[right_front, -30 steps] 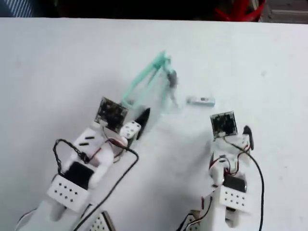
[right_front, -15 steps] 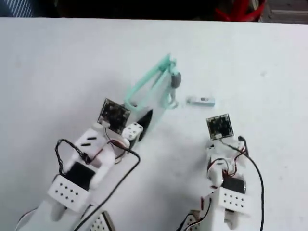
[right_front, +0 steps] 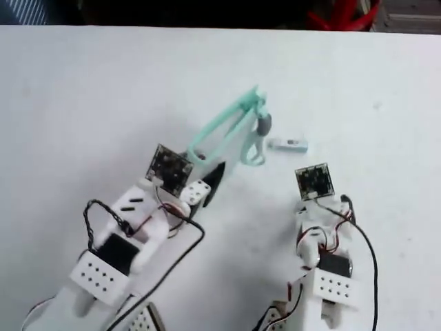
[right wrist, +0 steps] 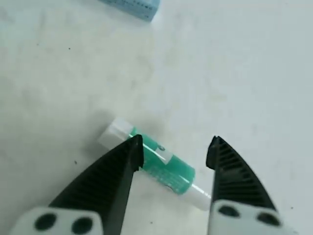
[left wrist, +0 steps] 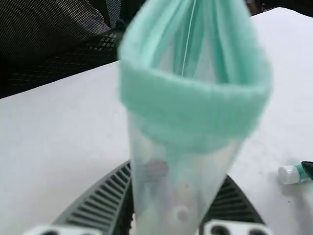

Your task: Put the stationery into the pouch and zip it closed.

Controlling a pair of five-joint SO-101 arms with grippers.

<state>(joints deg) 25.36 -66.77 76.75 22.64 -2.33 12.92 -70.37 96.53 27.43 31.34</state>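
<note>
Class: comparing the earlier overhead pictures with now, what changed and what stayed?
The left gripper, shut on the pouch, has carried it rightward in the high view, toward the green-and-white stick. The right arm shifted slightly at first. The stick has not moved on the table; the right gripper is open over it.

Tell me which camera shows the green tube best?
The right wrist view: the tube lies close up, green body and white cap clear, by the open right gripper. The high view hides it under the right gripper; the left wrist view catches just one end.
</note>
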